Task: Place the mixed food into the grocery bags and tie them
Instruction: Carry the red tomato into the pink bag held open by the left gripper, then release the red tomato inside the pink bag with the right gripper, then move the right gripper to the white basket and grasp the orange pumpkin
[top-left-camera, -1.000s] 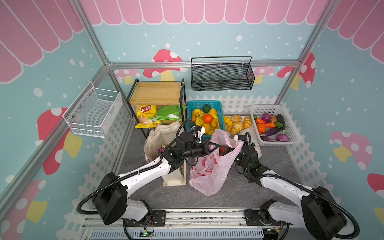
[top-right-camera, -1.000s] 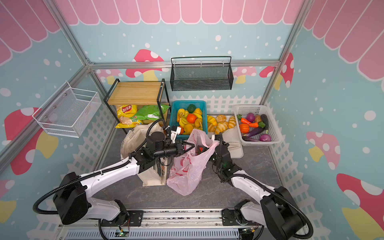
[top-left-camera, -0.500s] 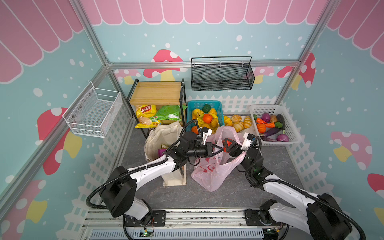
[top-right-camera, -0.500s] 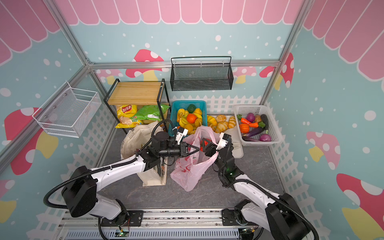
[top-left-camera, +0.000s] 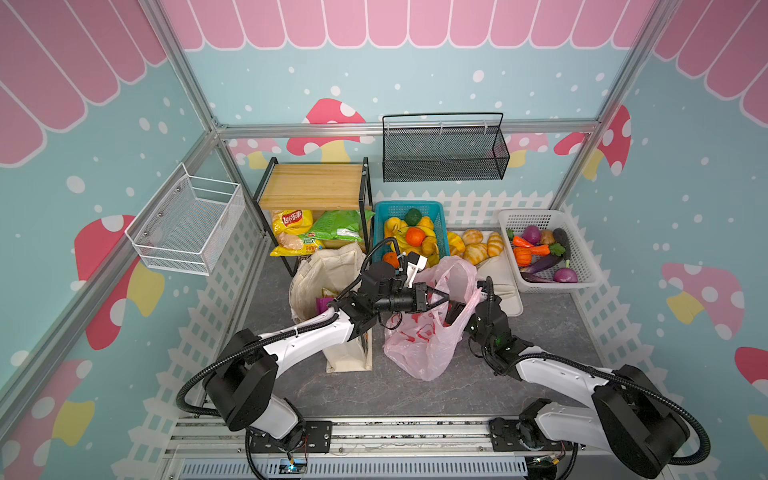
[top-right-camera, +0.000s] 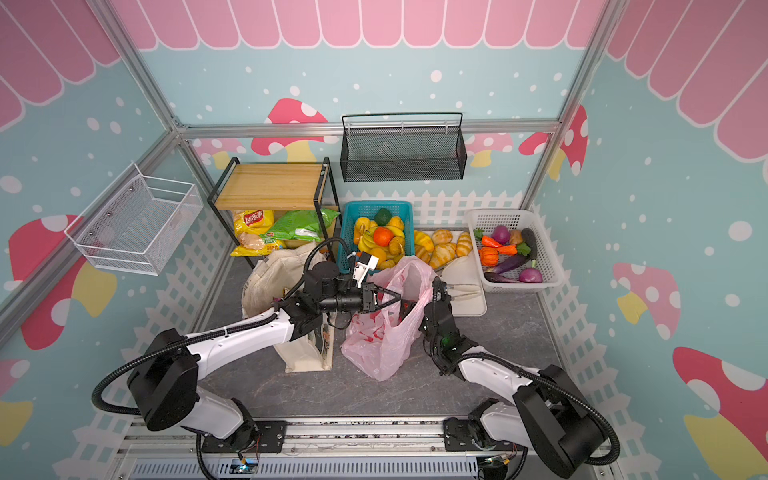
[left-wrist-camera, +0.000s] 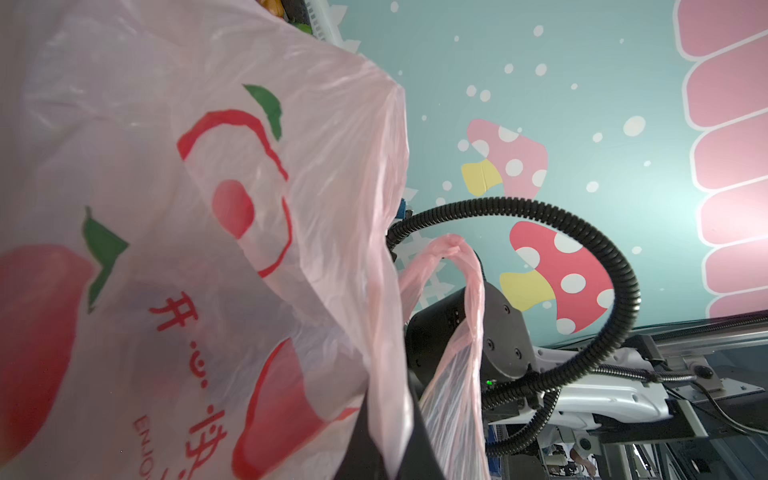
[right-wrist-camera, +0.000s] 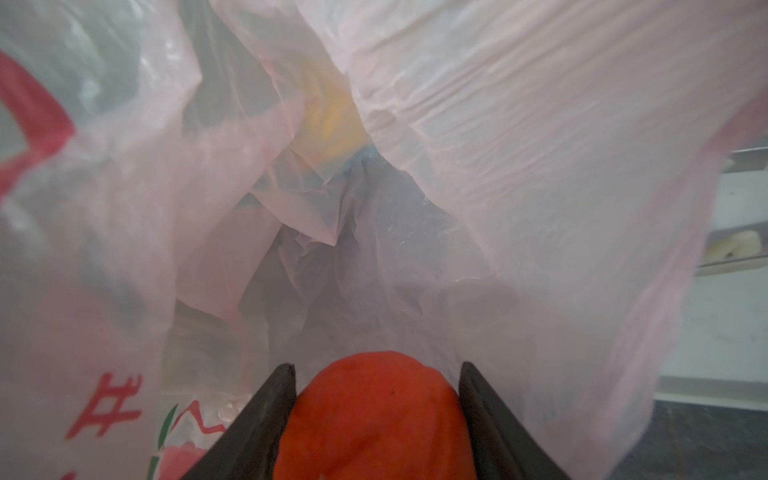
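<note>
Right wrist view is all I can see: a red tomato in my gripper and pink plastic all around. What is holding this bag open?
Observer: The left gripper is shut on the pink bag at its mouth edge and holds that side up.
Operator: Where is the other bag?
Observer: The cream tote stands upright beside the pink bag, on its left in both top views, under the left arm.
Operator: Anything in it?
Observer: A purple packet shows inside its mouth.
</note>
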